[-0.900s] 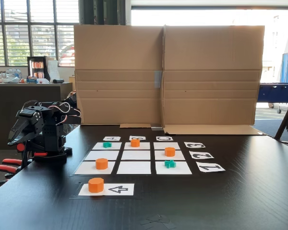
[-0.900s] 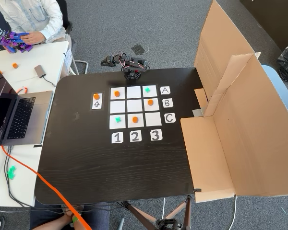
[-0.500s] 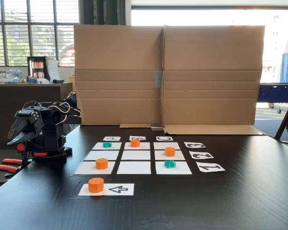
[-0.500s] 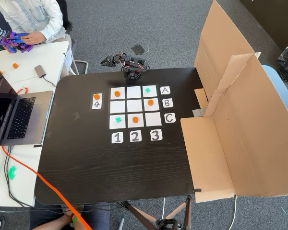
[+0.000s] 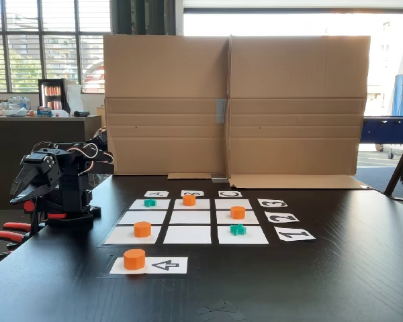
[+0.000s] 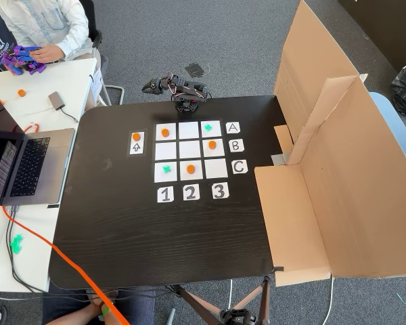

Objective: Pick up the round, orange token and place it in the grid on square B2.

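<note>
Four orange tokens on table: one on arrow sheet (image 5: 134, 258), untouched. B2 (image 5: 189, 217) bare. Tool (image 5: 28, 186) folded aside, empty, jaw state unclear. Next: reach token.

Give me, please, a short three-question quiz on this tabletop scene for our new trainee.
1. True or false: square B2 of the grid is bare.
2. How many orange tokens lie inside the grid?
3. In the overhead-like fixed view, the round, orange token outside the grid sits: A) on the arrow sheet; B) on top of another token; C) on a teal cross.

Key: 1 true; 2 three; 3 A.
</note>
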Motion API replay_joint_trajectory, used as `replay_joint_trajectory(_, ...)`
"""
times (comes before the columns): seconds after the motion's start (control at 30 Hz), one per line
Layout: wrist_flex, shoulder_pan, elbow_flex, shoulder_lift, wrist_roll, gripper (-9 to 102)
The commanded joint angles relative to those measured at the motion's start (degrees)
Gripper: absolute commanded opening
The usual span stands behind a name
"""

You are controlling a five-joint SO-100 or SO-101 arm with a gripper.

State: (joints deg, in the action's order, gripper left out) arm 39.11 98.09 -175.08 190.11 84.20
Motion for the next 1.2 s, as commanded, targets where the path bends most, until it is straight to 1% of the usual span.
replay_joint_trajectory(0.0,0.35,0.44,-0.18,0.53,0.62,-1)
replay_joint_trajectory(0.2,0.0,0.0,-0.09,0.0,0.62,-1)
replay_joint_trajectory(0.4,-2.9,-0.18,0.97,-4.92,0.62,-1)
replay_joint_trajectory(0.53,-2.64,-0.26,3.69,-8.44,-0.09,-1)
replay_joint_trajectory(0.63,2.55,-0.7,11.51,-14.06,-1.58,-1)
replay_joint_trajectory(0.9,21.18,-3.78,41.22,-37.97,-4.83,-1)
replay_joint_trajectory(1.07,32.96,-6.33,57.3,-49.31,-8.44,0)
replay_joint_trajectory(1.1,35.24,-6.68,60.03,-51.06,-9.32,1)
replay_joint_trajectory(1.17,39.29,-7.21,65.21,-54.67,-9.93,9)
